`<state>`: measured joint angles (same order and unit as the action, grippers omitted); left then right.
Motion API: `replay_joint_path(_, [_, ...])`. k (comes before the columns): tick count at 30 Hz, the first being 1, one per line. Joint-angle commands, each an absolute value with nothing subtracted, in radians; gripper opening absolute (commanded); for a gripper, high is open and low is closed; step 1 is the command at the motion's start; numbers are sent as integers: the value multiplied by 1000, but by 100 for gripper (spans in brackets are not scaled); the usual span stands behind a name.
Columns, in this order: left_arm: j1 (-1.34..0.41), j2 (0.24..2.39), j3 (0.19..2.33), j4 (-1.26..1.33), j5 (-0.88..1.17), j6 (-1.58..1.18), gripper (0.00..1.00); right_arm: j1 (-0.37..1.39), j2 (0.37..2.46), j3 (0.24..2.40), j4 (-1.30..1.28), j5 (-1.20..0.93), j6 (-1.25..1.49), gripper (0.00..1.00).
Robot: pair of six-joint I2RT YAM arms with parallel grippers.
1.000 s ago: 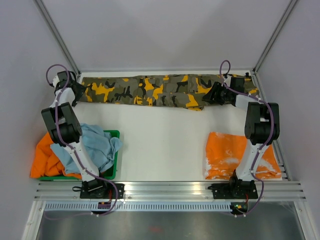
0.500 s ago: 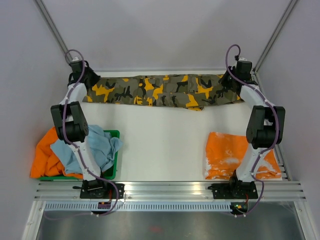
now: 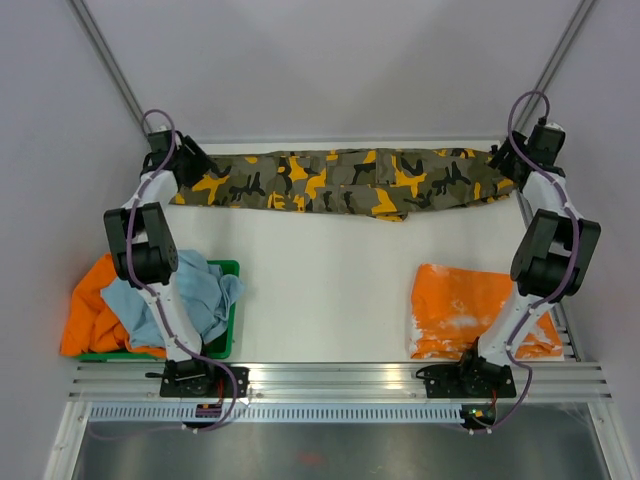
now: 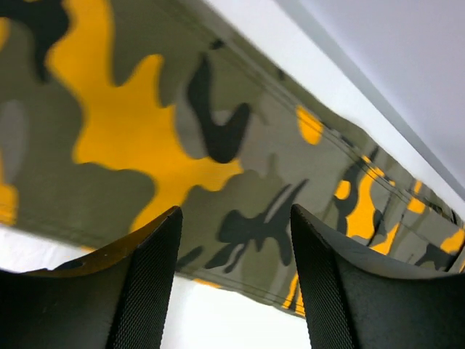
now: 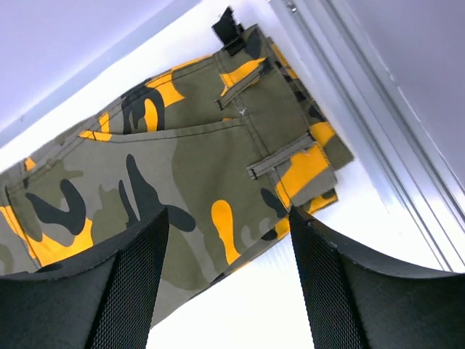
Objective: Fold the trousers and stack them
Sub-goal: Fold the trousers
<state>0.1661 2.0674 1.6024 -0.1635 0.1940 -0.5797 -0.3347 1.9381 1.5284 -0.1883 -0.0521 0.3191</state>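
Bright, even light; perhaps slight wrist-view blur

white counter, matte, walled on three sides. trousers lie flat on it along the far edge, stretched left to right across nearly the full width, one layer over another with a small fold sticking out at the near hem right of middle. waistband end with belt loops sits at the far right corner, just beside the side rail. orange garment with white blotches lies flat at near right, folded roughly square, well apart from the trousers. green bin stands at near left; blue cloth heaped in it, orange cloth spilling past its left side.
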Motion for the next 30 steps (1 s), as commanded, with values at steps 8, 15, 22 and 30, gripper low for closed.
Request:
replay_joint_path(8, [273,2008,1543,-241,167,-710,71,-304,2054,1502,-121,-49,328,74])
replay_joint_path(15, [282,2071,1494,-210,167,-776,70,-302,2112,1499,-118,-43,377,74])
replay_joint_path(22, [282,2115,1463,-221,81,-827,70,-304,2177,1520,-87,-69,400,76])
replay_joint_path(30, [288,2226,1549,-227,94,-885,67,-304,2244,1578,-117,-64,407,75])
